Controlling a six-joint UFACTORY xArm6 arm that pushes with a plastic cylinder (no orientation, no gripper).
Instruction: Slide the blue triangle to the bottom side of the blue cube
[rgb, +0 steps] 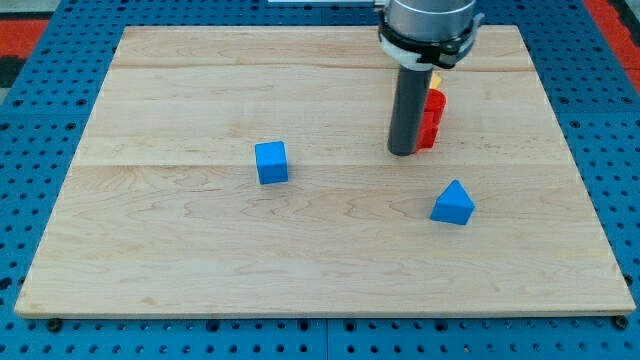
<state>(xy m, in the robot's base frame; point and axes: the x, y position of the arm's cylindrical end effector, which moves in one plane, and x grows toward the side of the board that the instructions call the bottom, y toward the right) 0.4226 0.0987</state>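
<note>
The blue cube (271, 162) sits on the wooden board (200, 260) left of centre. The blue triangle (453, 203) lies to the view's right and a little lower than the cube, far apart from it. My tip (402, 152) is at the end of the dark rod, above and left of the blue triangle, not touching it. The tip stands right of the blue cube.
A red block (432, 120) stands just right of the rod, partly hidden by it, with a bit of a yellow block (436, 78) showing above it. The board lies on a blue perforated table (40, 60).
</note>
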